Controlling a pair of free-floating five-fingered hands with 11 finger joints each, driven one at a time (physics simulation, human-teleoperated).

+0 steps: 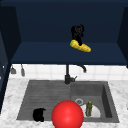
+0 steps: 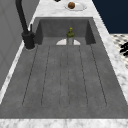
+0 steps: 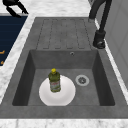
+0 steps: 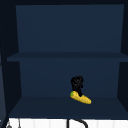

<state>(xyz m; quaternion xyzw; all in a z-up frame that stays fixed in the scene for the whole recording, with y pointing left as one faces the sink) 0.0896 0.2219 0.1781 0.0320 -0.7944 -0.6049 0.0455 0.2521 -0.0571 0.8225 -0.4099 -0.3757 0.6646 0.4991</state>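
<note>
My right hand [image 1: 77,32] is up inside the dark blue wall cabinet, fingers curled down onto the green-tipped end of a yellow corn cob [image 1: 80,46]. The cob lies tilted on the lower shelf [image 4: 45,106], with the right hand [image 4: 77,84] just above the corn cob [image 4: 81,97]. My left hand [image 1: 38,115] hangs low at the sink's front left edge, fingers relaxed and holding nothing. The left hand [image 2: 124,48] floats just off the counter's front edge, and the right side view also catches this left hand [image 3: 13,6].
A green bottle [image 3: 54,80] stands upright on a white plate [image 3: 65,96] in the sink basin, beside the drain [image 3: 82,80]. A black faucet [image 1: 67,75] rises behind. A big red ball [image 1: 67,115] sits at the front. A plate with a brown item [image 2: 71,5] is on the far counter.
</note>
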